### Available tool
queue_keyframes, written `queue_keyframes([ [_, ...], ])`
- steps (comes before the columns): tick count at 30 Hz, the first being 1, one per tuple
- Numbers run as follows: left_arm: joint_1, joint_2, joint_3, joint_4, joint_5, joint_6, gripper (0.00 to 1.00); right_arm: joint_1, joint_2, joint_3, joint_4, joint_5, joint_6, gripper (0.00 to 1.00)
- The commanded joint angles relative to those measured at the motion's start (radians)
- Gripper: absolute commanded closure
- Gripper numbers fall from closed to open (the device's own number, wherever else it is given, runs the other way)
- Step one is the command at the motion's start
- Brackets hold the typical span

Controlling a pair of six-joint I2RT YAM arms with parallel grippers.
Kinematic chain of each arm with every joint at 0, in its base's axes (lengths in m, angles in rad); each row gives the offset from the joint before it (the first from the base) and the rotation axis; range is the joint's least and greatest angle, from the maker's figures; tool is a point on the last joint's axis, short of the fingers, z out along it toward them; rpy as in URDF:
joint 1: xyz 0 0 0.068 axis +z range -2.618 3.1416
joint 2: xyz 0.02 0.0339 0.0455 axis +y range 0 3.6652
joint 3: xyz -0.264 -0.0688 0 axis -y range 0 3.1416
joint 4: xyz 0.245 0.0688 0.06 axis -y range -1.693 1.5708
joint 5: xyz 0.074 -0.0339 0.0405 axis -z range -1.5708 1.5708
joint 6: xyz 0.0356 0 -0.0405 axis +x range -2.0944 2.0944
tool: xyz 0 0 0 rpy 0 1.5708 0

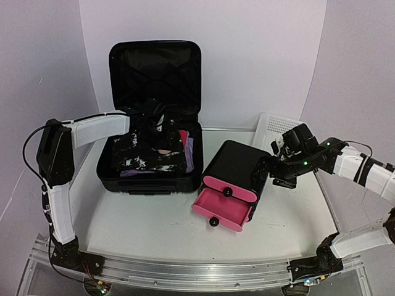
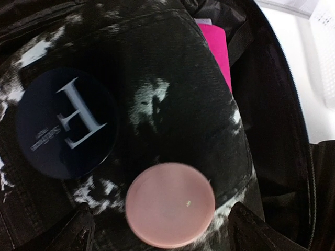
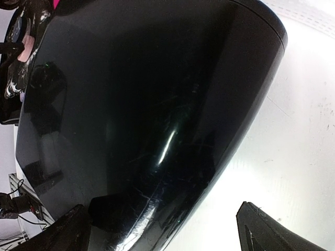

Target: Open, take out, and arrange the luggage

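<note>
The luggage [image 1: 154,74], a large black suitcase, stands open with its lid upright at the back left. Inside lies a black-and-white patterned garment [image 2: 172,68] with a magenta item [image 2: 215,49] beside it. On the garment rest a round pink compact [image 2: 170,204] and a dark round compact marked "F" [image 2: 65,123]. My left gripper [image 1: 159,123] hangs over the suitcase interior. It is open and empty in the left wrist view [image 2: 167,238], one finger on each side of the pink compact. My right gripper [image 1: 276,168] is open at the back right corner of the black drawer box [image 3: 136,104].
The black box with pink drawer fronts [image 1: 229,191] sits right of the suitcase, its lower drawer pulled out. A white mesh basket [image 1: 271,128] stands behind the right gripper. White walls close the back and sides.
</note>
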Motion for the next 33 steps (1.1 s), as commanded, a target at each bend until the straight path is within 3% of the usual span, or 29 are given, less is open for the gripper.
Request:
queue_keyframes([
  [1,-0.018,0.049,0.108,-0.038,-0.065,0.042,0.14,0.004,0.007,0.032,-0.035,-0.002,-0.030,0.02],
  [14,-0.028,0.097,0.156,-0.071,-0.101,0.045,0.43,0.004,-0.016,0.033,-0.038,-0.002,-0.030,0.02],
  [18,-0.040,0.033,0.124,-0.073,-0.109,0.046,0.51,0.004,-0.012,0.030,-0.038,-0.007,-0.027,0.02],
  [23,-0.085,-0.139,0.024,-0.060,-0.098,0.032,0.54,0.004,-0.010,0.024,-0.038,-0.013,-0.031,0.02],
  [28,-0.234,-0.386,-0.196,0.064,-0.093,0.035,0.56,0.004,0.001,0.022,-0.038,-0.017,-0.037,0.02],
  [33,-0.452,-0.687,-0.679,0.577,-0.090,0.054,0.57,0.006,0.008,0.019,-0.028,-0.023,-0.042,0.02],
])
